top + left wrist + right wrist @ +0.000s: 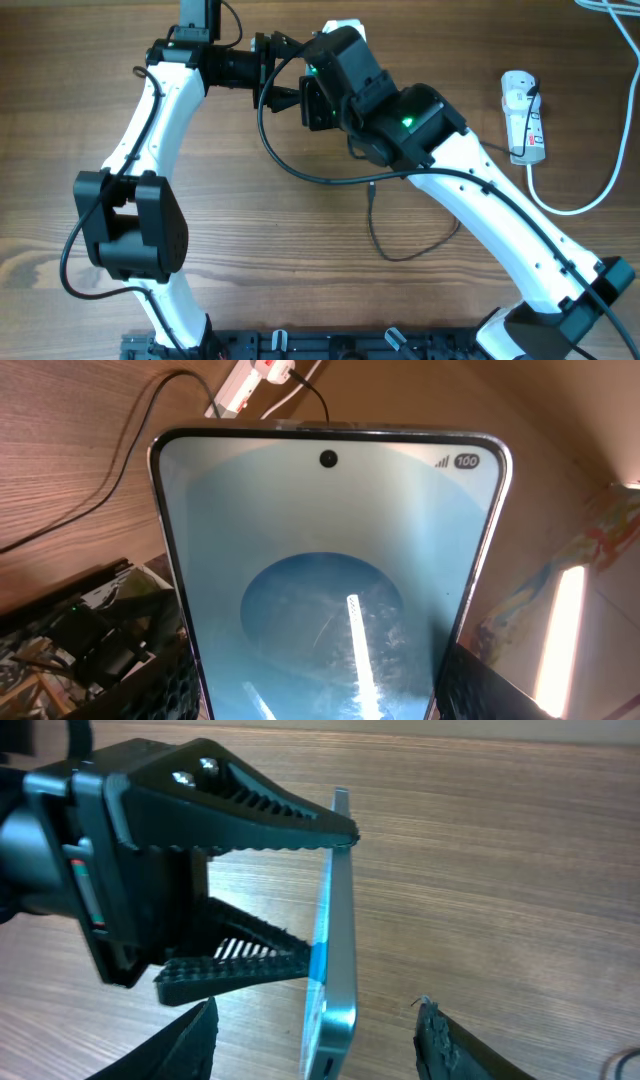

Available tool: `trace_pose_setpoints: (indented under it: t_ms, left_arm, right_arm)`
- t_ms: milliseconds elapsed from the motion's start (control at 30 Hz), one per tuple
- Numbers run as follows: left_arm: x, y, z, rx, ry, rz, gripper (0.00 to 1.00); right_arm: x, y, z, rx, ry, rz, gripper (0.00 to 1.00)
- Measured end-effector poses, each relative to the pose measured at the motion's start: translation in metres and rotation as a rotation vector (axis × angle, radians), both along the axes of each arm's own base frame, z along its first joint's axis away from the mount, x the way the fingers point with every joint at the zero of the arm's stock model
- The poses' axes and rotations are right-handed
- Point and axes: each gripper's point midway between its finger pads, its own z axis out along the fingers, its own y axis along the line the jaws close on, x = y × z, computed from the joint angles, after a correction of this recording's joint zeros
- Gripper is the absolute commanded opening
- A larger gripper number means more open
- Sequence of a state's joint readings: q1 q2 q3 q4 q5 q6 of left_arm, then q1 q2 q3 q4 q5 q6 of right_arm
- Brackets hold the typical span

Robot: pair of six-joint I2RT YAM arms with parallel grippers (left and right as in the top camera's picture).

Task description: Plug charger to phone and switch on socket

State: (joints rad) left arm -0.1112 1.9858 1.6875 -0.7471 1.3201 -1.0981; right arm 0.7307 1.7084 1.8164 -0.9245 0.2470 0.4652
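The phone [320,560] was pinched by its long edges between the fingers of the left gripper [328,900] and held up over the table [300,300]. The right gripper [320,1018] was spread around the phone's end, not touching it. The charger [400,257] lay loose below; the socket [524,115] was well apart, at the right.

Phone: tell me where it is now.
Right wrist view, centre: the phone is edge-on, clamped in the left gripper, its near end inside the open right gripper.
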Motion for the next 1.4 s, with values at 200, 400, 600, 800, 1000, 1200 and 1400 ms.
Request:
trace_pose_setpoints:
  t_ms: [200,400,600,800,1000,1200,1400]
  left_arm:
    - [-0.0001,0.0,0.0001,-0.001,0.001,0.0,0.63]
    - [-0.0001,0.0,0.0001,-0.001,0.019,0.004,0.64]
    - [-0.0004,-0.0002,0.0007,-0.005,0.023,0.002,0.63]
    - [-0.0004,-0.0002,0.0007,-0.005,0.025,0.003,0.64]
    - [-0.0012,-0.0004,0.0019,-0.012,0.028,-0.001,0.63]
    - [-0.0013,-0.0004,0.0019,-0.012,0.029,-0.001,0.64]
    - [-0.0016,-0.0005,0.0023,-0.014,0.029,-0.003,0.64]
  right_arm:
    - [0.006,-0.0009,-0.0052,-0.017,-0.007,-0.022,0.48]
    - [0.0065,-0.0003,-0.0064,-0.017,-0.005,-0.024,0.4]
    - [0.0068,0.0,-0.0059,-0.016,-0.007,-0.023,0.36]
    - [0.0063,0.0007,-0.0059,-0.016,-0.007,-0.021,0.33]
    - [0.0066,0.0026,-0.0046,-0.011,-0.013,-0.018,0.32]
    - [0.0066,0.0026,-0.0046,-0.013,-0.014,-0.016,0.29]
    - [0.0069,0.0029,-0.0043,-0.012,-0.016,-0.015,0.28]
